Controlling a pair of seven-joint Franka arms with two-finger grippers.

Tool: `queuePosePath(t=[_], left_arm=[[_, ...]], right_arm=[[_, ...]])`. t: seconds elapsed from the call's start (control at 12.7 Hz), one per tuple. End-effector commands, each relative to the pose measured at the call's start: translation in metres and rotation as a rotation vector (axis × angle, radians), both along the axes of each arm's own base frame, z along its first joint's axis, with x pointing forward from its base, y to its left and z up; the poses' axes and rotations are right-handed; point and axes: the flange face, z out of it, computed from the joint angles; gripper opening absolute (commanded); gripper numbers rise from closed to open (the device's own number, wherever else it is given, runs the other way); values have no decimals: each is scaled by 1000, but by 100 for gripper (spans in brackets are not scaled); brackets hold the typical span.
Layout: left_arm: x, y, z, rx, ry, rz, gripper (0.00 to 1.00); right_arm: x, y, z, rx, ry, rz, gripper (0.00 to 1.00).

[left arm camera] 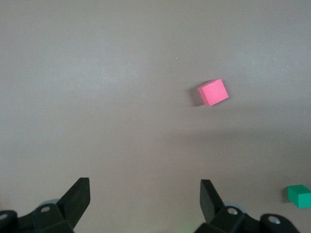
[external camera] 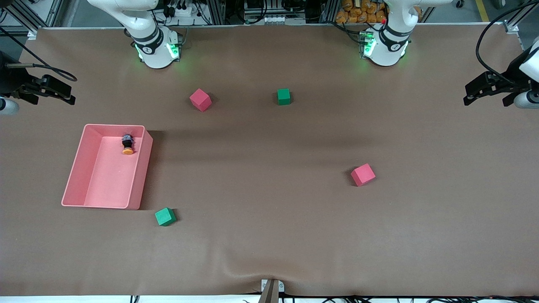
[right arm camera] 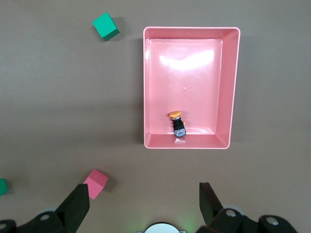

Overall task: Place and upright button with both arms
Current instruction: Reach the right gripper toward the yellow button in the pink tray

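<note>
Our left claw hangs released over bare counter near a red cube. Our right claw hangs released above the pink tray, where the button lies on its side by the end wall nearest the arms' bases.

The pink tray looks like glossy smooth plastic catching glare, the brown table cover matt and cloth-like with a slight wrinkle, the cubes matt foam
</note>
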Motion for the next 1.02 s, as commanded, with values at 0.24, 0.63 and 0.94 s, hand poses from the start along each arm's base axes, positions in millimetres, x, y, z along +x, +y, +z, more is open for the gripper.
queuePosePath(t=[0.24,0.63,0.94], left_arm=[[-3,4,4,-10,-18,12,100],[-2,5,5,-13,-20,0,100],[1,4,-2,-1,-5,-41,100]], right_arm=[[1,-6,1,-13,8,-13,100],[2,-13,-9,-13,27,-27,100],[2,-21,-24,-12,54,-42,100]])
